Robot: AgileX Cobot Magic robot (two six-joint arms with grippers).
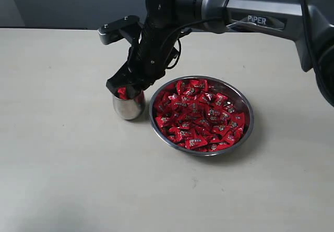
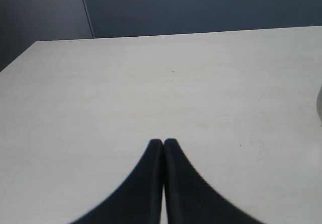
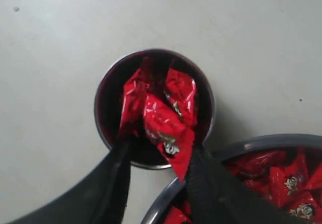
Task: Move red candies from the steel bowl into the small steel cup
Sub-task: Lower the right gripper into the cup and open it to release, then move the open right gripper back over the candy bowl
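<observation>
Pale bench (image 1: 62, 164), grey-blue wall (image 1: 62, 2) behind. Right pincer (image 3: 160, 151) gapes above the small steel cup (image 1: 129, 107), red candies (image 3: 161, 118) between its tips; left pincer (image 2: 163, 142) closed.

White lettering "PIPER" stands on the right arm (image 1: 257, 20); the red candies' (image 1: 198, 114) print is unreadable.

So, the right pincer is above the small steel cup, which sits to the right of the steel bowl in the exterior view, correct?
Not quite: the exterior view shows the small steel cup to the left of the steel bowl. The right pincer is indeed above the cup.
</observation>
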